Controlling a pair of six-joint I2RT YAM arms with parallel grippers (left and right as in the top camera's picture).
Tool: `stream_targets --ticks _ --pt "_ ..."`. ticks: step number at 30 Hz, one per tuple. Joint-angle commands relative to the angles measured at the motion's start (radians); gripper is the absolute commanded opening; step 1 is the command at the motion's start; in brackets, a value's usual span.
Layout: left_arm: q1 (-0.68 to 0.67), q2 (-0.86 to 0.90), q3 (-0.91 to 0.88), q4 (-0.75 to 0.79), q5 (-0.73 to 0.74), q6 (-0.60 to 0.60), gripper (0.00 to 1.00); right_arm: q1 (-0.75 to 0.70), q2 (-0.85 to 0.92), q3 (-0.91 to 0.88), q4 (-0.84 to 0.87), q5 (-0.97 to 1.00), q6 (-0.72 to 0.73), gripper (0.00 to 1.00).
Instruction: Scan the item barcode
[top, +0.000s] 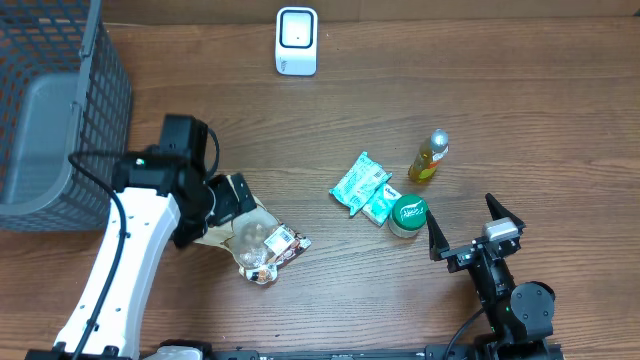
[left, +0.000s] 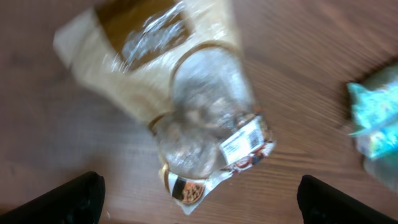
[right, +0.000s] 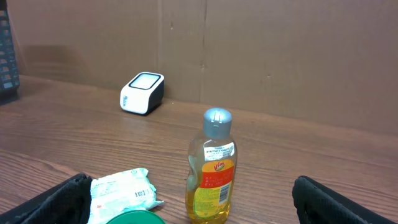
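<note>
Snack bag (top: 255, 240), clear and crinkly with a white barcode label near its lower end, lies flat on the wooden table (top: 400, 90) just under the left gripper (left: 202, 208), whose jaws are spread wide and grasp nothing. The white scanner (top: 296, 41) stands well apart at the far edge, with a grey basket (top: 60, 110) off to the left. The right gripper (top: 465, 228) also stands released and empty, near a green-lidded tub (top: 408, 215), teal packets (top: 360, 183) and a yellow bottle (top: 428, 157).
</note>
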Motion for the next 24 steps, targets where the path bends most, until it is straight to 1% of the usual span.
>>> stream_targets --ticks 1,3,7,9,12,18,24 --pt "-0.002 0.008 -0.088 0.014 -0.026 -0.258 0.99 -0.003 -0.01 -0.01 0.003 0.006 0.002 1.0" --pt "-0.002 0.008 -0.15 0.064 -0.022 -0.331 0.96 -0.003 -0.01 -0.011 0.003 0.006 0.002 1.0" --pt "0.003 0.008 -0.27 0.218 -0.005 -0.385 0.94 -0.003 -0.01 -0.011 0.003 0.006 0.002 1.0" --pt "0.013 0.01 -0.318 0.274 0.031 -0.413 0.91 -0.003 -0.01 -0.011 0.003 0.006 0.002 1.0" --pt "0.036 0.011 -0.377 0.352 0.059 -0.418 0.91 -0.003 -0.01 -0.011 0.003 0.006 0.002 1.0" --pt "0.088 0.012 -0.435 0.438 0.062 -0.418 0.9 -0.003 -0.01 -0.01 0.003 0.006 0.002 1.0" --pt "0.092 0.013 -0.507 0.571 0.084 -0.419 0.86 -0.003 -0.01 -0.011 0.003 0.006 0.002 1.0"
